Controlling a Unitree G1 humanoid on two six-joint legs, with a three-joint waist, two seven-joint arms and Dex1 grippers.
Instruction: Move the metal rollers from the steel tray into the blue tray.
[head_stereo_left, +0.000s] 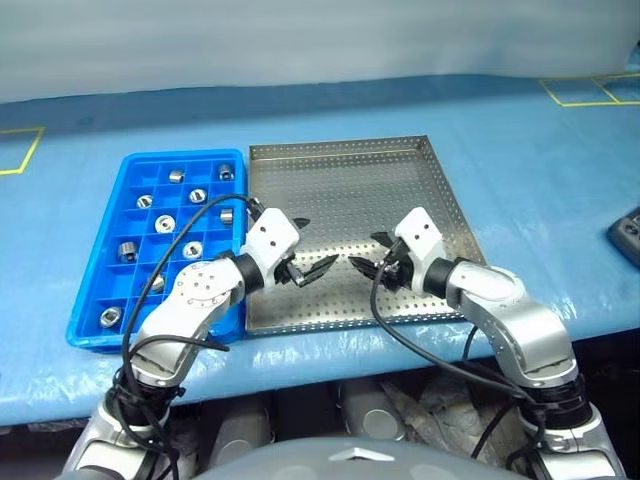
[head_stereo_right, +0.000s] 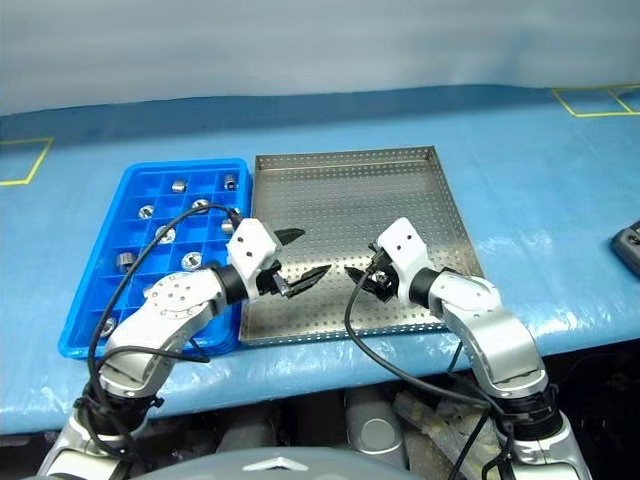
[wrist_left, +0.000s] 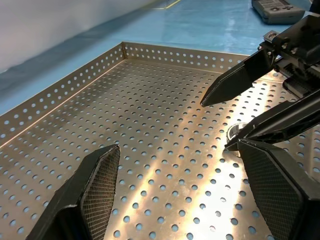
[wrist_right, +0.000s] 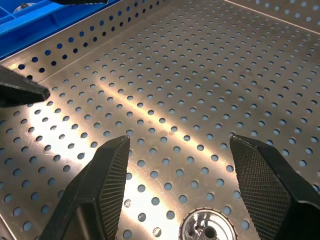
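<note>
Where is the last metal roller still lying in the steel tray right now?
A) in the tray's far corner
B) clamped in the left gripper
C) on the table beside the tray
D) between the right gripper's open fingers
D: the right wrist view shows the metal roller on the steel tray floor, between the open fingers of the right gripper.

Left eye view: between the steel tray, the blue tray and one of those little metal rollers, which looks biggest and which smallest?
1. Steel tray, the largest.
2. Blue tray, narrower, though about as long.
3. Roller, by far the smallest; it sits inside a single compartment of the blue tray.
</note>
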